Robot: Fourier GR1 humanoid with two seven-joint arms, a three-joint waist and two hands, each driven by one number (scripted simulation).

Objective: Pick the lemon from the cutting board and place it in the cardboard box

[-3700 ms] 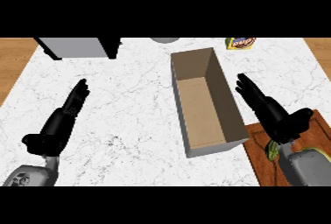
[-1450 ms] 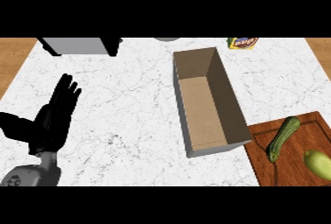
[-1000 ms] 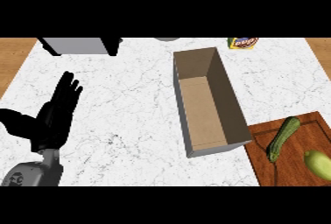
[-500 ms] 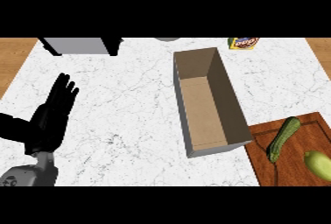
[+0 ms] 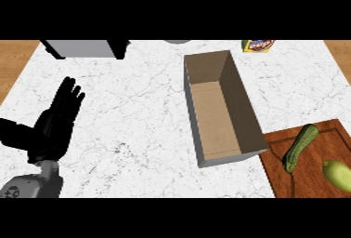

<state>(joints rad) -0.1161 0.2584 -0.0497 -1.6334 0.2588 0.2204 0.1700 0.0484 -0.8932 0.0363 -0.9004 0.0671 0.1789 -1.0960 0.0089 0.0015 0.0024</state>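
1. The lemon (image 5: 337, 174) lies untouched on the board (image 5: 308, 183), near right; the right hand, over it earlier, has gone from view.
2. The left hand (image 5: 53, 125) rests near left, fingers straight and apart.
3. The box (image 5: 214, 118), mid-tabletop (image 5: 137, 93), holds nothing, so the pick has yet to begin.

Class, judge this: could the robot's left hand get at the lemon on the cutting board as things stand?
Probably not: the left hand lies open at the far left of the counter, and the cardboard box and zucchini lie between it and the lemon.
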